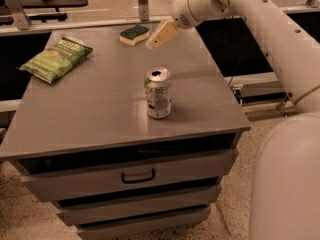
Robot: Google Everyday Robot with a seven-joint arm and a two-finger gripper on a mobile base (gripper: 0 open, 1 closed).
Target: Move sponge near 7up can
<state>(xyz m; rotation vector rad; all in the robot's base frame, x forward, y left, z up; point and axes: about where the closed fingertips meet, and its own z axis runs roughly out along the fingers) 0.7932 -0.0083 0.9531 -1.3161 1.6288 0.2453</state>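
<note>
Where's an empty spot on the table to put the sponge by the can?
Bare top lies all round the 7up can: a wide patch between it and the chip bag, and a strip from it to the right edge of the table. The back is crowded, where the tool hangs close beside the sponge.
</note>
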